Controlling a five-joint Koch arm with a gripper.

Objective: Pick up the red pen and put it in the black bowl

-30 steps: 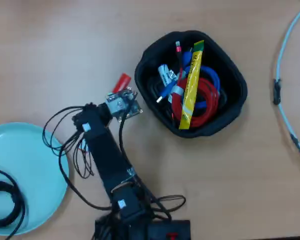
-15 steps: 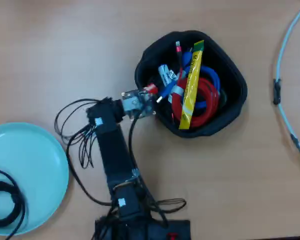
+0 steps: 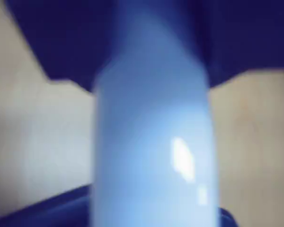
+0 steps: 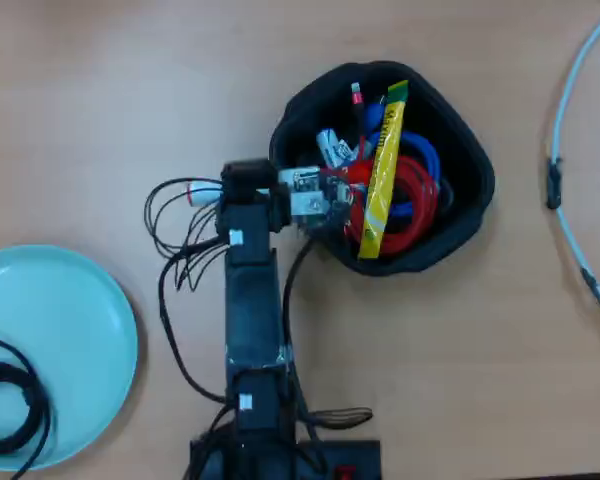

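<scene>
Black bowl (image 4: 460, 215) crowded with cables and a packet; I have the arm's head reaching over its left rim in the overhead view.

From above I see the bowl holding a coiled red cable (image 4: 412, 205), a blue cable (image 4: 427, 158) and a yellow flat packet (image 4: 383, 170) lying lengthwise over them. A white barrel with a small red end (image 4: 356, 96) shows just left of the arm's head; I take it for the red pen, though most of it is hidden. The gripper (image 4: 330, 195) sits at the bowl's left rim, and its jaws are closed on a pale cylinder. The wrist view is filled by a blurred pale-blue cylinder. A light blue plate (image 4: 75, 340) at lower left carries a black cable (image 4: 10, 405). All rests on the wooden table (image 4: 100, 90).
</scene>
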